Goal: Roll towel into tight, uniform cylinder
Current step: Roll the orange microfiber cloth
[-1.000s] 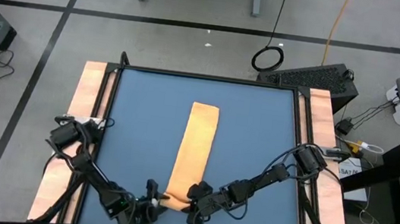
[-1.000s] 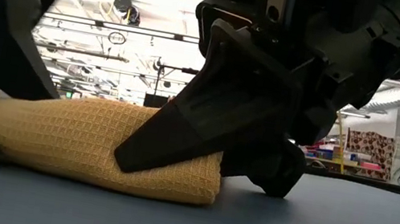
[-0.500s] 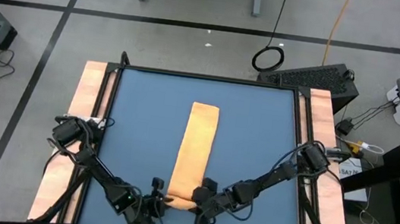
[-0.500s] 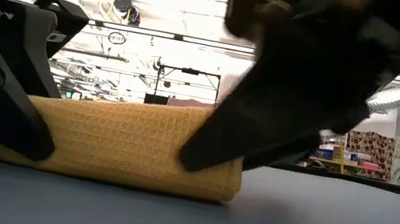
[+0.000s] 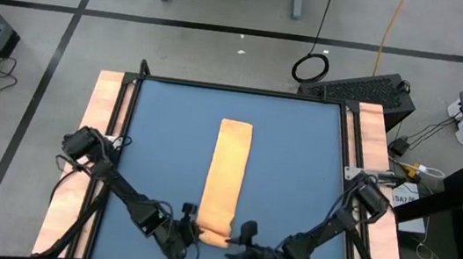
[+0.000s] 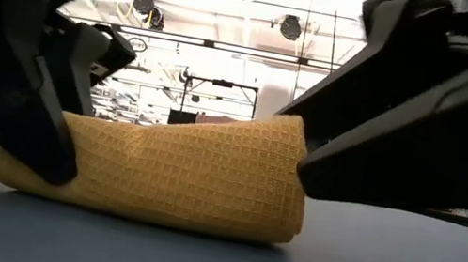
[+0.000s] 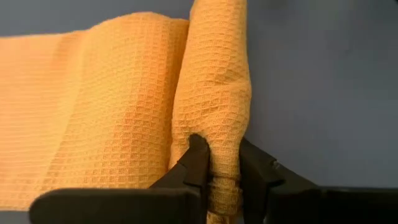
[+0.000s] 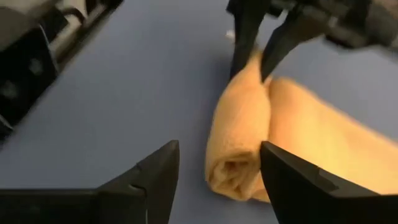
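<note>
I see the towel (image 5: 225, 182) lying as a long strip down the middle of the blue worktop (image 5: 297, 173), its near end turned over into a short roll (image 5: 214, 236) at the front edge. My left gripper (image 5: 190, 233) sits at the roll's left end, and in the left wrist view its jaws are pinched closed on that end, the waffle cloth squeezed between the two fingers (image 7: 198, 163). My right gripper (image 5: 242, 237) is just off the roll's right end; in the right wrist view its jaws stand wide apart with the end of the roll (image 8: 239, 158) ahead of them, and I cannot see them touching the cloth. That same view shows the spiral at the roll's end and the left gripper (image 8: 256, 53) clamped at the far end. In the low view the roll (image 6: 179, 174) rests on the worktop, thicker at its right end than at its left, with the left gripper (image 6: 43, 132) dark against its left side and the right gripper's finger (image 6: 383, 151) just beside its upper right corner. The rest of the towel lies flat, stretching away toward the far edge.
</note>
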